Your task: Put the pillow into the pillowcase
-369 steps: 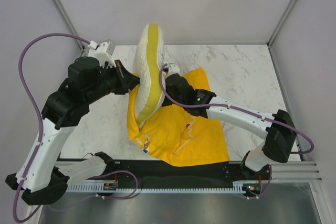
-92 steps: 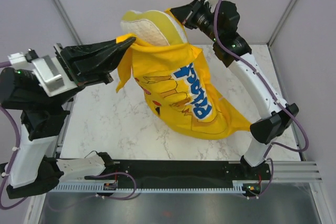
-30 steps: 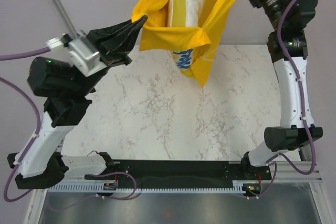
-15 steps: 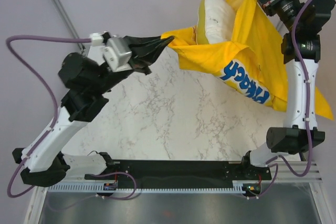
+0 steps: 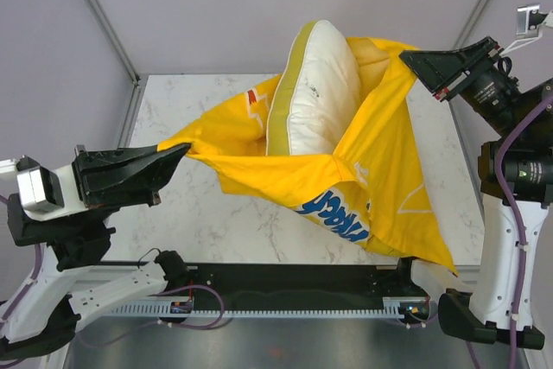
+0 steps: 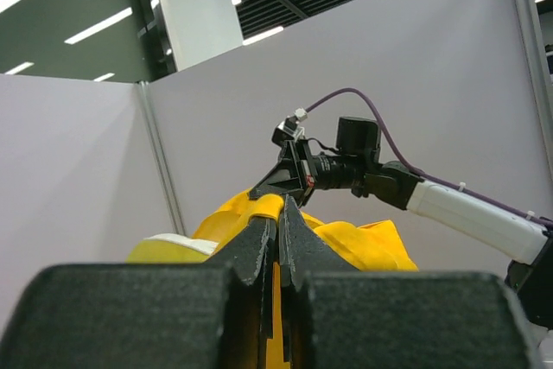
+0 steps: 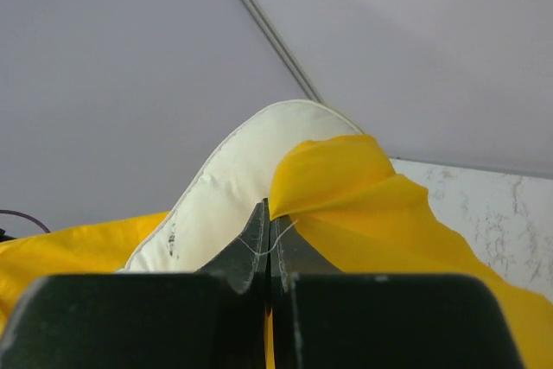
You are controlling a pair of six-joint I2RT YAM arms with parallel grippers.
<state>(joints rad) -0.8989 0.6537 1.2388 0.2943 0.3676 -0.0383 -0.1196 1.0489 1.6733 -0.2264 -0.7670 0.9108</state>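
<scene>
The bright yellow pillowcase (image 5: 380, 179) hangs stretched in the air between both arms, blue lettering on its lower front. My left gripper (image 5: 183, 149) is shut on the pillowcase's left corner (image 6: 275, 205). My right gripper (image 5: 404, 58) is shut on the right corner (image 7: 324, 174) of the opening. The white pillow (image 5: 324, 92) with its yellow edge band stands partly inside the open mouth, its upper half sticking out. In the right wrist view the pillow (image 7: 229, 183) bulges just behind the fingertips. The pillowcase's lower end droops toward the front right.
The marble table (image 5: 216, 213) lies below the hanging cloth. Grey panel walls (image 5: 216, 15) enclose the back and sides. The black base rail (image 5: 285, 287) runs along the near edge.
Both arms have swung up. The left gripper rose and moved slightly to the left, the pillowcase mouth stretched wider, and the pillow now sits lower in it.
</scene>
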